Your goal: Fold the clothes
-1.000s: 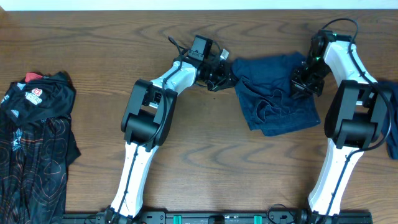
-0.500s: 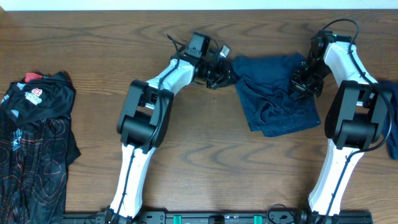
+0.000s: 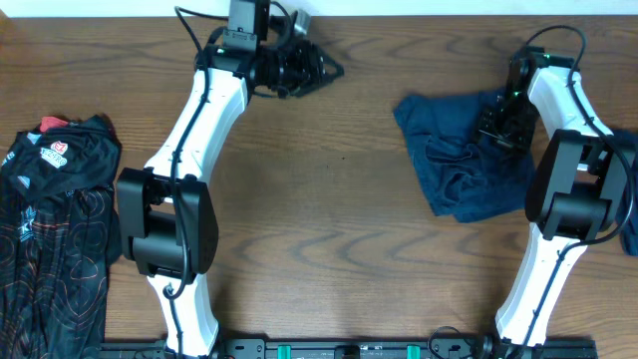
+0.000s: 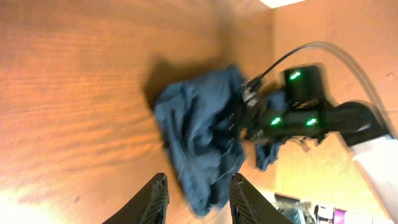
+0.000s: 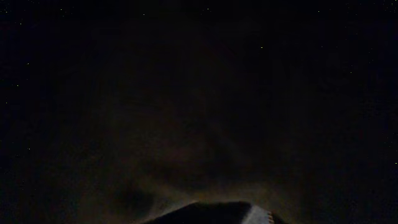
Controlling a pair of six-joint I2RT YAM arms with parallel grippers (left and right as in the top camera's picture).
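Observation:
A crumpled dark blue garment [image 3: 461, 165] lies on the table at the back right, also seen as a blurred heap in the left wrist view [image 4: 196, 134]. My right gripper [image 3: 501, 122] presses down on its right upper part. The right wrist view is almost black, so its jaws cannot be read. Well away from the cloth, my left gripper [image 3: 311, 68] hangs near the table's back edge. Its fingers [image 4: 158, 198] stand apart with nothing between them. A black jersey [image 3: 55, 224] with red lines and a white-red logo lies at the far left.
Another bit of blue cloth [image 3: 630, 204] shows at the right edge behind the right arm. The wooden table [image 3: 329, 239] runs between the jersey and the blue garment. The right arm with green lights [image 4: 298, 115] stands over the garment.
My left gripper let go of the blue garment's left edge and swung back and to the left. The garment now lies a little further right. The right gripper stayed on it.

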